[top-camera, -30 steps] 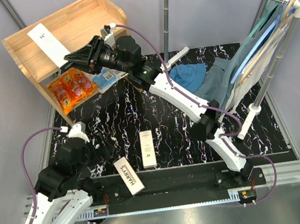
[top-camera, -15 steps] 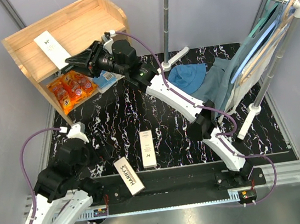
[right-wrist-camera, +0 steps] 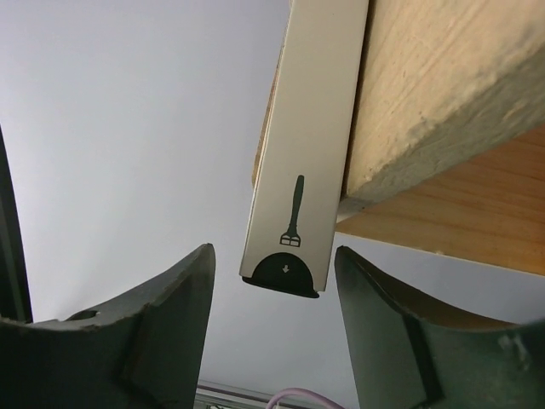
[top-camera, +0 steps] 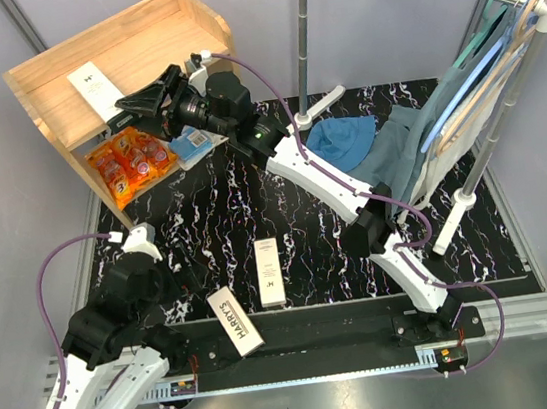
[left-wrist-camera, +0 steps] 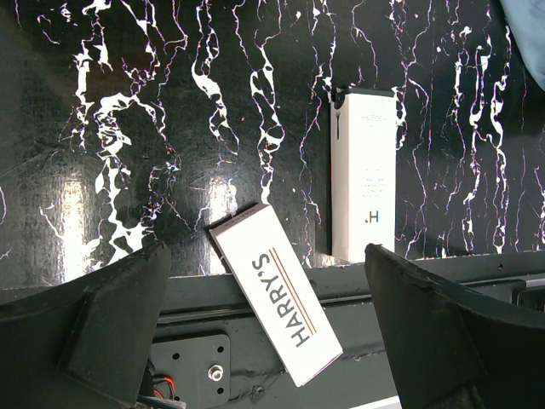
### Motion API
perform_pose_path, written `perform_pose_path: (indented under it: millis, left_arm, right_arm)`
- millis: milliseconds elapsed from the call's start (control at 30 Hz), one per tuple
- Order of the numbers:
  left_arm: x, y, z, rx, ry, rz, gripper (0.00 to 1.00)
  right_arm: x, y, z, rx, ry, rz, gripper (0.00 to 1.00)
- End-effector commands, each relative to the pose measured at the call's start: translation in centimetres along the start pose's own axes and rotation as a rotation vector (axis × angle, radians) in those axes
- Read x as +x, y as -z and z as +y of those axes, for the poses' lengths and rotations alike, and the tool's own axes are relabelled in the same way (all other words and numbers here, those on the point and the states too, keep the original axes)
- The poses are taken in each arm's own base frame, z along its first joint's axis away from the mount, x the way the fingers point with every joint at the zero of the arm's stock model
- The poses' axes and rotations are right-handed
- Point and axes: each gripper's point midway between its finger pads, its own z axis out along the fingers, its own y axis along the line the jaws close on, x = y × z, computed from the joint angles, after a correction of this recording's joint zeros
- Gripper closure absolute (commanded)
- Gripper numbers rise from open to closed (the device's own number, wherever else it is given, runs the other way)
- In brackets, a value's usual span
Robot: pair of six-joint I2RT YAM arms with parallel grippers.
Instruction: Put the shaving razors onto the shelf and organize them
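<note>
A white Harry's box (top-camera: pixel 95 88) lies on the top level of the light-wood shelf (top-camera: pixel 145 35), and its dark end overhangs the front edge (right-wrist-camera: pixel 308 145). My right gripper (top-camera: pixel 134 104) is open just off that end, with its fingers either side and not touching it (right-wrist-camera: pixel 272 260). Orange packs (top-camera: pixel 127 161) and a blue blister pack (top-camera: pixel 190 147) lie at the lower level. Two more Harry's boxes lie on the table: one straight (top-camera: pixel 269 271) (left-wrist-camera: pixel 364 187), one angled over the front rail (top-camera: pixel 234 321) (left-wrist-camera: pixel 277 302). My left gripper (top-camera: pixel 187 276) (left-wrist-camera: pixel 268 341) is open above the angled box.
A metal clothes rack (top-camera: pixel 303 29) with hanging blue cloths (top-camera: pixel 461 99) stands at the right. A blue cloth (top-camera: pixel 346 139) lies on the marbled black table (top-camera: pixel 204 214). Grey walls close in on both sides.
My right gripper's jaws have spread apart and let go of the white box, which now rests a little nearer the shelf's front edge. The left arm has not moved.
</note>
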Motion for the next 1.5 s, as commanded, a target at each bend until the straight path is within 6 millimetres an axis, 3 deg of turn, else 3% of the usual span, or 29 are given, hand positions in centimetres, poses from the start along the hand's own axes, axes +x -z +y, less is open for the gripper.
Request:
perform_pose_path:
  millis: [0, 100, 133, 167, 233, 267, 333, 367, 433, 467, 533, 600, 633, 733, 800, 867, 900, 933, 967, 1033, 1067, 1467]
  left_arm:
    - [-0.7, 0.0, -0.8, 0.041, 0.007, -0.036, 0.01]
    - [-0.7, 0.0, -0.8, 0.04, 0.006, -0.035, 0.01]
    - [-0.7, -0.1, -0.8, 0.039, 0.005, -0.034, 0.01]
    - [-0.7, -0.1, -0.8, 0.038, 0.008, -0.032, 0.01]
    - [-0.6, -0.1, -0.8, 0.038, 0.004, -0.029, 0.01]
    - [-0.6, -0.1, -0.8, 0.041, 0.001, -0.025, 0.01]
    - [-0.5, -0.2, -0.9, 0.043, -0.001, -0.024, 0.01]
    - [-0.5, -0.2, -0.9, 0.046, -0.002, -0.021, 0.01]
    - [-0.5, -0.1, -1.0, 0.052, -0.006, -0.024, 0.01]
    - [-0.5, -0.1, -1.0, 0.052, -0.006, -0.024, 0.01]
    - [-0.5, -0.1, -1.0, 0.054, -0.006, -0.023, 0.01]
    - [-0.5, -0.1, -1.1, 0.056, -0.006, -0.024, 0.01]
    - [-0.5, -0.2, -1.0, 0.053, -0.006, -0.02, 0.01]
    - [-0.4, -0.2, -1.0, 0.055, -0.008, -0.018, 0.01]
    - [-0.5, -0.1, -1.1, 0.057, -0.007, -0.021, 0.01]
    - [-0.5, -0.1, -1.1, 0.061, -0.008, -0.023, 0.01]
    - [-0.5, -0.1, -1.1, 0.06, -0.008, -0.022, 0.01]
    - [-0.5, -0.1, -1.1, 0.06, -0.009, -0.022, 0.01]
    - [-0.5, -0.1, -1.1, 0.06, -0.009, -0.022, 0.01]
    - [-0.5, -0.1, -1.1, 0.059, -0.008, -0.023, 0.01]
    - [-0.5, -0.1, -1.1, 0.059, -0.009, -0.021, 0.01]
    - [-0.5, -0.2, -1.1, 0.06, -0.011, -0.019, 0.01]
  right_arm:
    - [0.0, 1.7, 6.4, -0.123, 0.062, -0.018, 0.31]
    - [0.1, 2.1, 6.6, -0.115, 0.077, -0.013, 0.29]
    - [0.2, 2.5, 7.4, -0.123, 0.091, -0.015, 0.29]
    - [0.2, 2.5, 6.7, -0.103, 0.09, -0.014, 0.28]
    - [0.3, 3.3, 8.7, -0.144, 0.111, -0.017, 0.28]
    - [0.4, 3.3, 7.7, -0.121, 0.109, -0.014, 0.28]
    - [0.5, 4.5, 9.9, -0.157, 0.125, -0.021, 0.27]
    - [0.6, 4.4, 8.5, -0.131, 0.118, -0.016, 0.27]
    - [0.7, 5.4, 9.7, -0.148, 0.123, -0.024, 0.27]
    - [0.8, 5.4, 8.7, -0.126, 0.12, -0.023, 0.28]
    - [0.9, 5.9, 9.2, -0.133, 0.123, -0.022, 0.34]
    - [1.1, 5.9, 8.3, -0.119, 0.112, -0.014, 0.44]
    - [1.2, 5.8, 8.1, -0.123, 0.107, -0.006, 0.56]
    - [1.6, 5.5, 7.4, -0.119, 0.093, 0.019, 0.76]
    - [1.6, 4.9, 6.4, -0.107, 0.083, 0.03, 0.81]
    - [1.8, 4.7, 6.9, -0.115, 0.08, 0.048, 0.87]
    - [1.9, 4.1, 5.7, -0.095, 0.078, 0.056, 0.88]
    - [2.0, 4.0, 6.5, -0.107, 0.082, 0.064, 0.9]
    - [2.2, 3.4, 5.4, -0.094, 0.075, 0.072, 0.92]
    - [2.3, 3.2, 6.1, -0.102, 0.077, 0.076, 0.94]
    - [2.3, 2.8, 5.2, -0.091, 0.072, 0.08, 0.95]
    - [2.5, 2.0, 3.6, -0.056, 0.068, 0.082, 0.96]
